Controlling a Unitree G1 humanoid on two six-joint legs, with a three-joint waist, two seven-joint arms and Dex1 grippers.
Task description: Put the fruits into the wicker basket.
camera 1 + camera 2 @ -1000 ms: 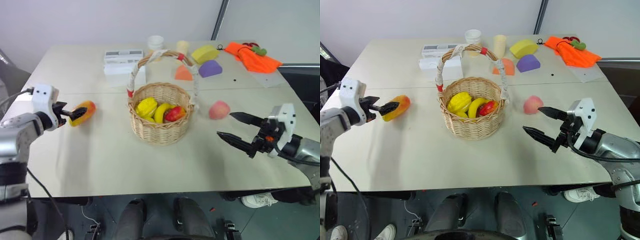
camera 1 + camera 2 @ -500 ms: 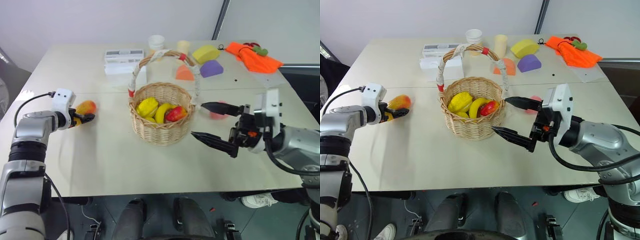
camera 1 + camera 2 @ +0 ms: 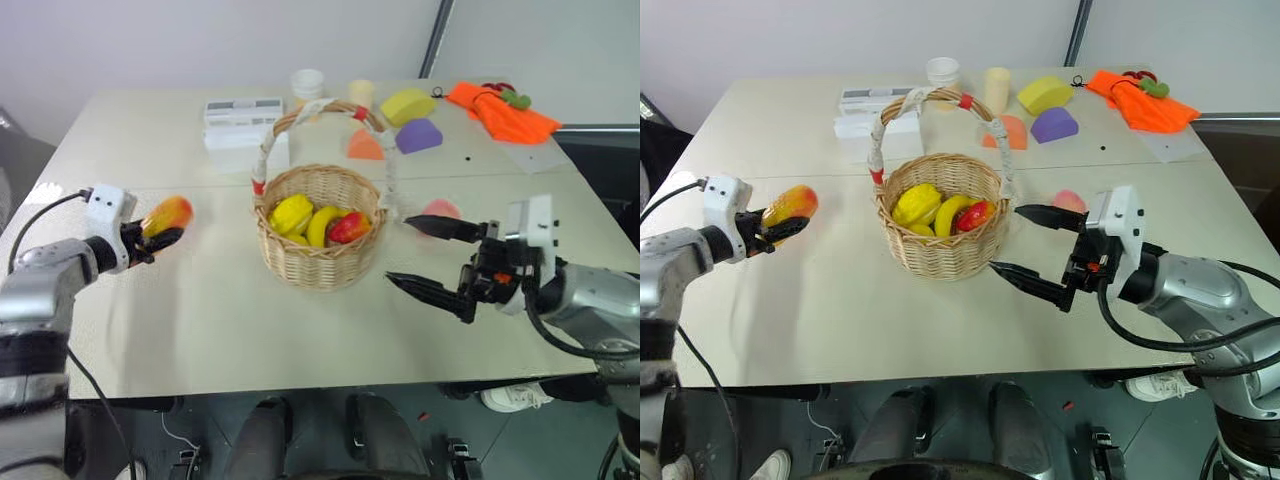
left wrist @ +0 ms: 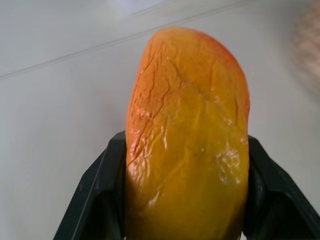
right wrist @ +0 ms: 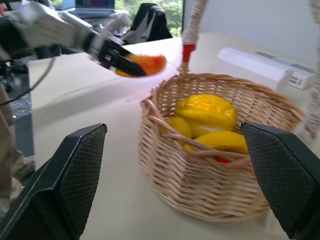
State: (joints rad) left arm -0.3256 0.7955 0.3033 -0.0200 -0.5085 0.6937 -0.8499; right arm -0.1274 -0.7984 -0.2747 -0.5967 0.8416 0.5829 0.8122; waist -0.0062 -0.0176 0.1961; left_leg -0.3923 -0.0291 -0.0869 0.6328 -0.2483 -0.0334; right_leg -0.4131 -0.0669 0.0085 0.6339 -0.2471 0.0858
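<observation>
Left wrist view: mango (image 4: 187, 145) clamped between the left gripper (image 3: 150, 240) fingers, well left of the wicker basket (image 3: 318, 235); right gripper (image 3: 430, 258) wide open, empty, beside peach (image 3: 440, 209); risk: mango clipping the basket's handle and slipping.

Glossy wrinkled mango (image 4: 187, 145), woven wicker basket (image 3: 318, 258)

mango (image 4: 187, 145): yellow-orange, redder at the far tip, wrinkled skin, stands out forward from the claw | left gripper (image 4: 185, 200): two black fingers (image 4: 102, 192) pressed on both sides of the mango | table (image 4: 55, 110): pale, behind the mango
</observation>
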